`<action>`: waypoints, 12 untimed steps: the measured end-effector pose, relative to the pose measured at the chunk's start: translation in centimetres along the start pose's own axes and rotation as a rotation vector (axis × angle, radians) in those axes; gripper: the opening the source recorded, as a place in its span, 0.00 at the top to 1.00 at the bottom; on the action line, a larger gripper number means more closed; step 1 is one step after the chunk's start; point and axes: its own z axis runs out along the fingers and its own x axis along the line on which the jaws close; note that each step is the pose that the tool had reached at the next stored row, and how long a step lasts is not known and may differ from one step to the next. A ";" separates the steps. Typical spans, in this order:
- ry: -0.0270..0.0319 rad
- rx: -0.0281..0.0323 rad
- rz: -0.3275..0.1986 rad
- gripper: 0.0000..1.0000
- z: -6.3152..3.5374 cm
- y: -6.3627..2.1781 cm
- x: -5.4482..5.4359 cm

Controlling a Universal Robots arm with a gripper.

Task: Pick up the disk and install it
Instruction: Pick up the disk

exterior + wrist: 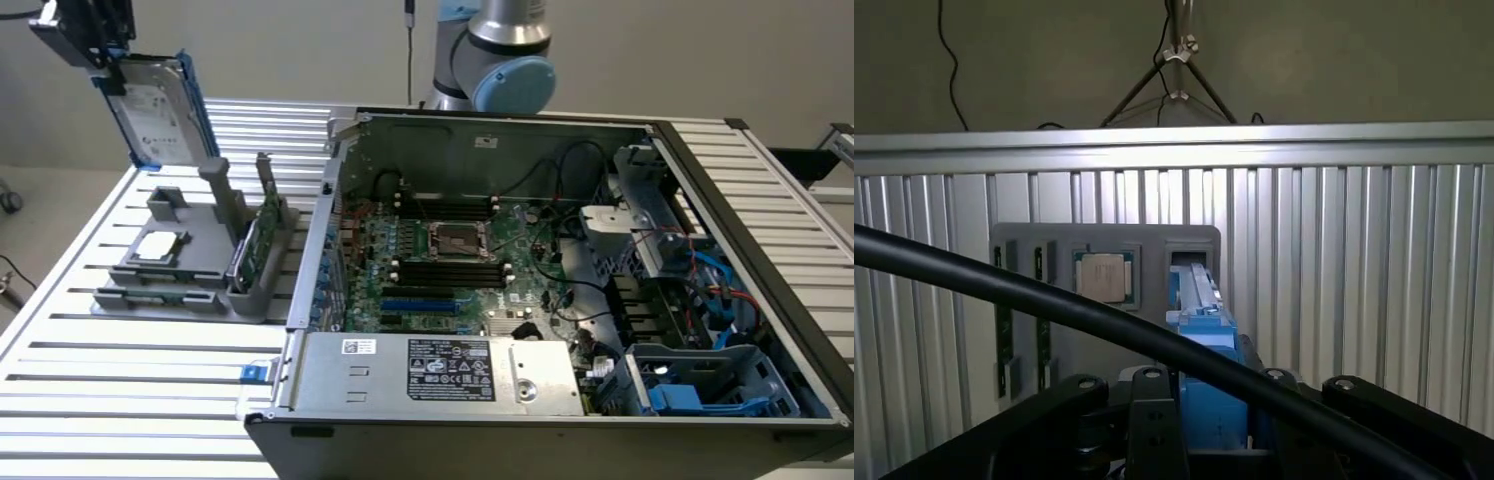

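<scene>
The hand (107, 55) is clenched on the disk (160, 105), gripping it by its top end. The drive hangs upright, edge-on and a little tilted, above the grey holder (174, 270), clear of it and touching nothing else. The hold looks deliberate. The holder keeps its parts on edge in slots, so a grasp from above on the upper end is probably the only one that lets the disk come straight up without fouling the walls.

In the wrist view the disk (1202, 320) runs away from the hand towards the holder, its blue carrier showing between the black fingers. It lines up with an open slot (1189, 257) in the holder, most likely the seat it belongs to. A black cable (1054, 305) crosses in front of this view.

A small square chip (158, 245) lies flat on the holder, and a thin green card (271, 225) stands in a slot at the holder's edge. Both sit below the disk and apart from it.

The holder rests on the slatted counter (107, 350). Just beside it, on the exterior view's right, a computer case (534, 445) lies open with its board exposed. The disk is above the holder, not above the case, so the pick-up appears done and the installing not yet.
</scene>
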 end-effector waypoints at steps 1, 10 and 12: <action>0.0001 -0.0002 -0.001 0.67 -0.50 -0.06 0.0; 0.0003 -0.0056 -0.009 0.67 -4.59 -1.82 0.2; 0.0004 -0.0084 -0.011 0.67 -5.50 -2.39 0.3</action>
